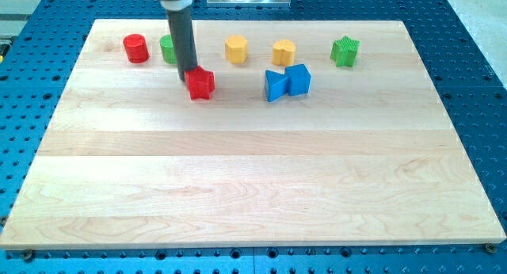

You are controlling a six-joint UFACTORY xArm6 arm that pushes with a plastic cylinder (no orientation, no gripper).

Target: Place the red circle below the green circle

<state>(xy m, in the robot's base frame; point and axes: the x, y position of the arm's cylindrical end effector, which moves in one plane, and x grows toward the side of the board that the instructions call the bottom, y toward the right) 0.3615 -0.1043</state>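
The red circle (136,48) stands near the board's top left. The green circle (167,49) is just to its right, partly hidden behind the dark rod. My tip (188,73) is right of and slightly below the green circle, touching the upper left side of a red angular block (201,84).
Two yellow blocks (236,49) (283,52) sit along the top middle. A green star (344,51) is at the top right. Two blue blocks (276,85) (299,79) touch each other right of the red angular block. The wooden board (253,187) lies on a blue perforated table.
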